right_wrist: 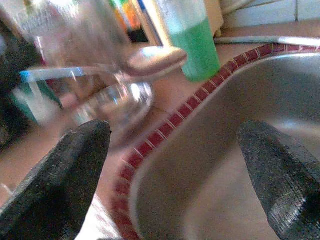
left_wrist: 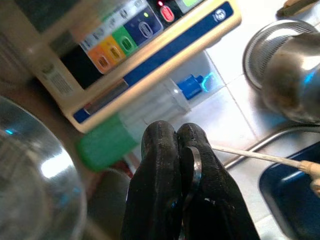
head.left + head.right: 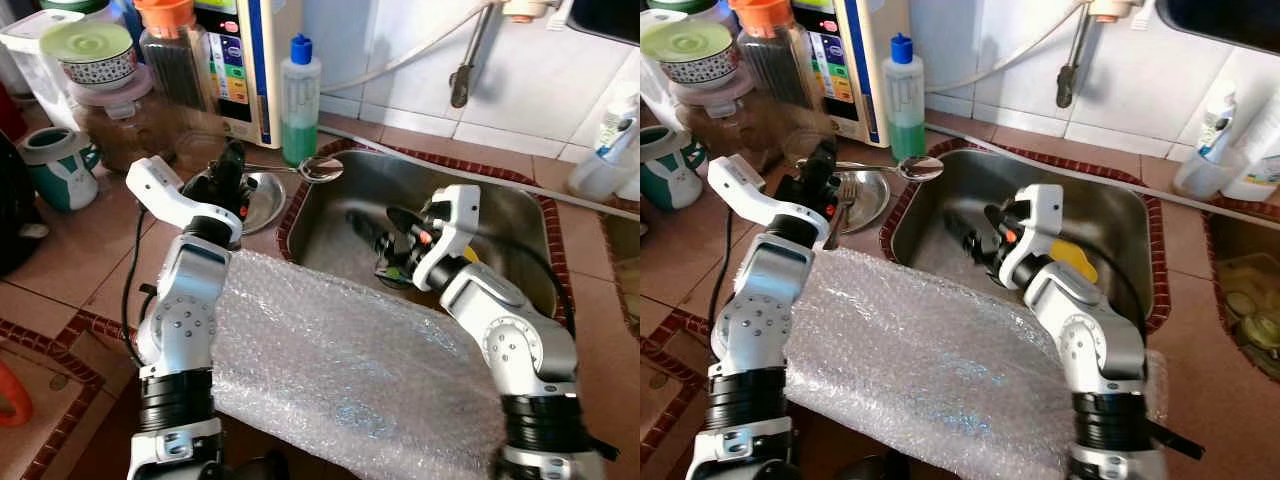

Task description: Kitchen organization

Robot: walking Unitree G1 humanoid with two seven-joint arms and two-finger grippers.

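Left pincer sits upper left of center in the head views, raised over the small steel plate on the tiled surface. Its fingers are clenched on the thin handle of a long metal spoon; the left wrist view shows a metal edge pinched between the two black pads. The spoon runs roughly level to the right, its bowl hanging over the upper left rim of the sink. A fork lies on the steel plate just beside the pincer.

Right pincer is in the middle of the frame, above the steel sink basin, fingers spread wide and released, nothing between them. Something yellow shows behind the right wrist, partly hidden.

A sheet of bubble wrap covers the lower center of the frame, lying over the front edge of the surface and the near rim of the sink, between the two arms.

Upper center: green soap bottle with blue cap stands behind the sink's left corner, next to a white appliance with coloured buttons. Upper left: a bowl with a green lid, jars, and a teal mug. A faucet spout hangs top right of center.
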